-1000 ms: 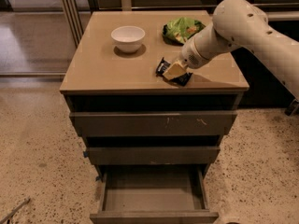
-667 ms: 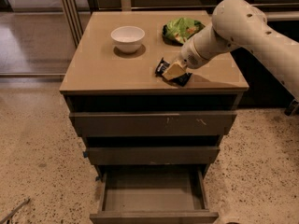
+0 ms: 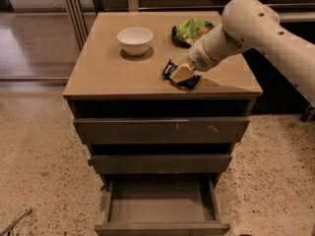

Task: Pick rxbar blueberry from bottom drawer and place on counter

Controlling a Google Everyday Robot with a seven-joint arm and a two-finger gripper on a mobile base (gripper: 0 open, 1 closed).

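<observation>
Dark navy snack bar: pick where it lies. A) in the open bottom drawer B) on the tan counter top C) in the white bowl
B: the dark navy snack bar lies on the flat tan counter top, the robot's gripper right over it.

rxbar blueberry [image 3: 191,83] partly beneath claw [image 3: 182,73]

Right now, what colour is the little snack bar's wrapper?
Dark navy-black, best in camera view; the gripper sits over the small flat snack bar on the tan counter.

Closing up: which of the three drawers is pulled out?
The bottom drawer; both above are pushed in. The gripper is over the rxbar blueberry on the counter.
</observation>
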